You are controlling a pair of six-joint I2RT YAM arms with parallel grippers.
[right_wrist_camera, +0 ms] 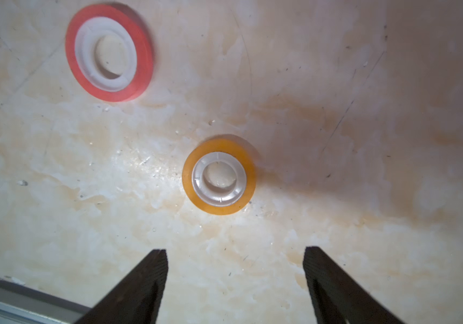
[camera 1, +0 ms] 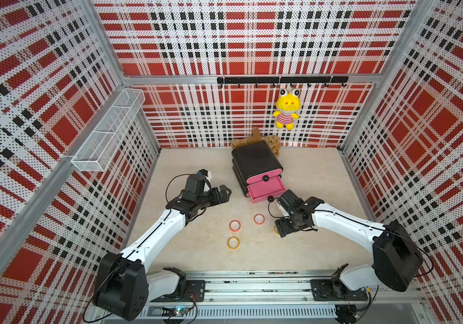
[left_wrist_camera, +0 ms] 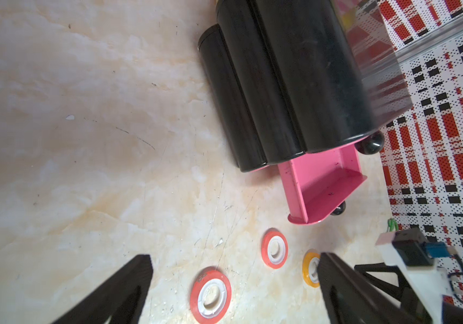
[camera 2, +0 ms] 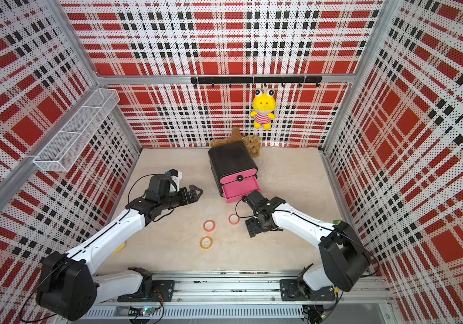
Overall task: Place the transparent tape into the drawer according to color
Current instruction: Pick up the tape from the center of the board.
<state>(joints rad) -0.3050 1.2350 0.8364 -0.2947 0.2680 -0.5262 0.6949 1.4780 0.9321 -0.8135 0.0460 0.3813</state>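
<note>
Left wrist view shows the left hand (left_wrist_camera: 233,256) spread wide and empty above the worktop (left_wrist_camera: 84,140). A red-orange tape ring (left_wrist_camera: 210,294) lies flat past its fingers, untouched, with a second red-orange ring (left_wrist_camera: 274,248) near it. Bare worktop spreads beside the black cabinet (left_wrist_camera: 294,84). Both top views add a yellow-orange ring (camera 1: 233,242) nearer the front rail (camera 1: 252,277), all three apart. Behind them the cabinet's middle drawer (camera 1: 265,188) stands pulled out. Right wrist view alone shows fully a fourth ring (right_wrist_camera: 219,174), yellow-orange, flat just ahead of the right hand (right_wrist_camera: 233,251), whose fingers stand apart, grasping nothing. From above, that hand hides most of it.
</note>
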